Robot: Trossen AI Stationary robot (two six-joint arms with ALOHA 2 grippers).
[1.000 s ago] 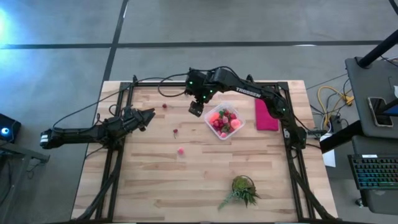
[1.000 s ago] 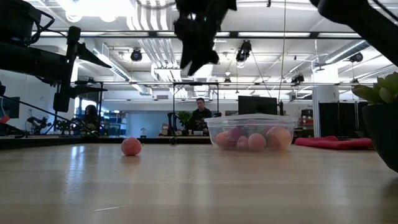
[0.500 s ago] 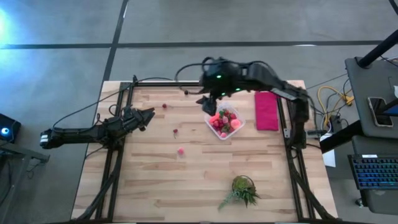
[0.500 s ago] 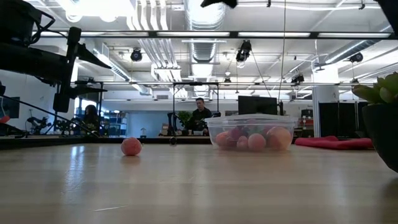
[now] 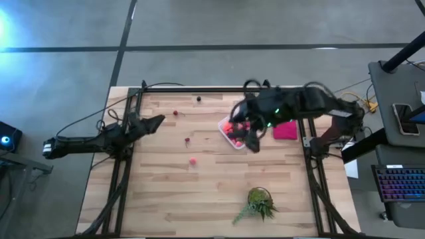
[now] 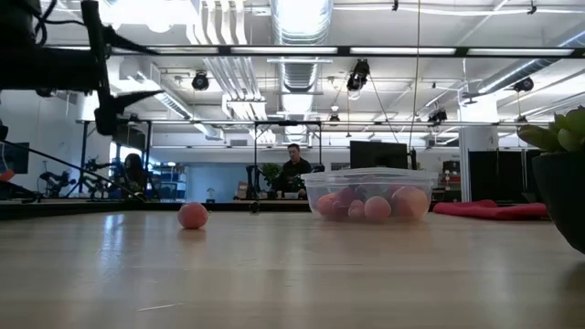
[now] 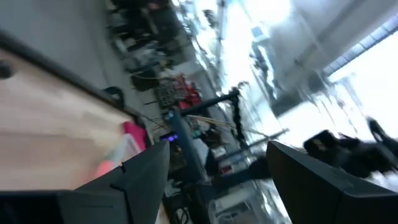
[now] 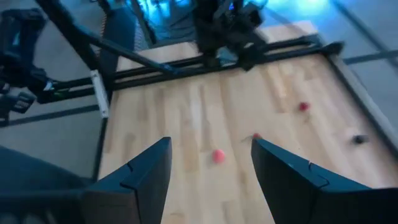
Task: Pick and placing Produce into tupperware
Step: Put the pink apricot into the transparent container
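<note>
Tupperware [image 5: 234,130]: mostly filled with produce. About 4 pieces [image 5: 192,160] left on counter [image 5: 166,192]. Right gripper [image 5: 252,143] above it, released, apparently empty; left gripper [image 5: 157,121] released.

A grey floor [image 5: 199,26] surrounds the table, and bright ceiling lights [image 6: 302,14] hang above exposed ducts [image 6: 219,78].

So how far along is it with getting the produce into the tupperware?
Mostly done: the tupperware already holds a heap of red and pink pieces. In hand: nothing. The right gripper hangs open and empty over the container, and the left gripper waits open at the table's left. Left: a pink berry, two small red pieces and a dark piece on the wood.
</note>
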